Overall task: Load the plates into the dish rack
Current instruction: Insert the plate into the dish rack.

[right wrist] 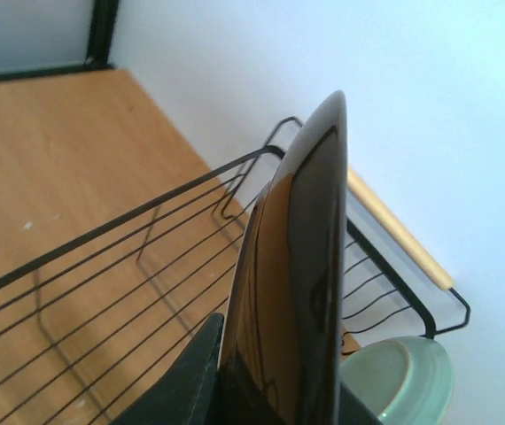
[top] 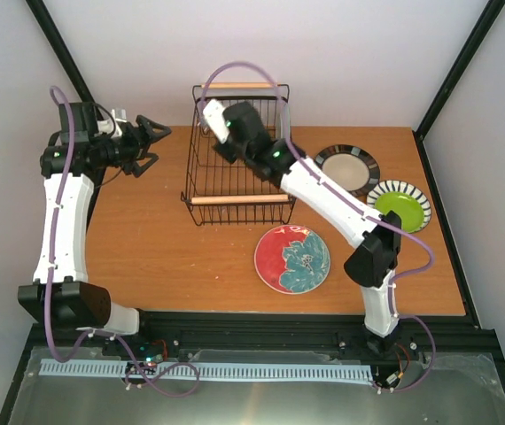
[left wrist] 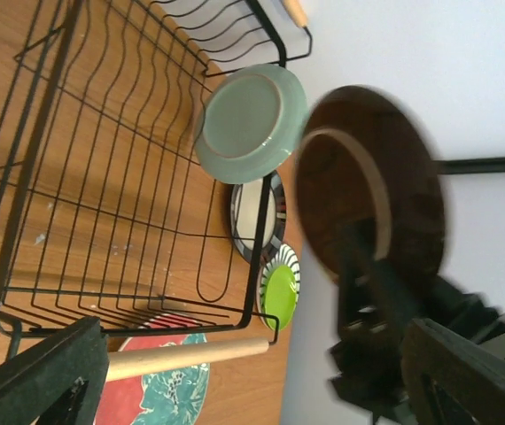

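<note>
Where the rectangular black wire dish rack (top: 190, 150) sits at the wooden table's (top: 164, 257) far edge, a small dark round ceramic plate (right wrist: 301, 266) hangs edge-up over it, pinched in the right gripper (right wrist: 270, 394); mint green plate (left wrist: 251, 122) by its far handle. Red teal-flowered plate (top: 292, 258): near edge. Black-rimmed cream plate (top: 347, 169), lime green striped-rim plate (top: 399, 205): right edge. Left gripper (top: 157, 146), far left corner: jaws spread.

Dark fingers (right wrist: 189, 382) pinch a glossy dark plate (right wrist: 297, 292) edge-on over the dish rack (right wrist: 128, 232), near a mint green plate (right wrist: 405, 376).
</note>
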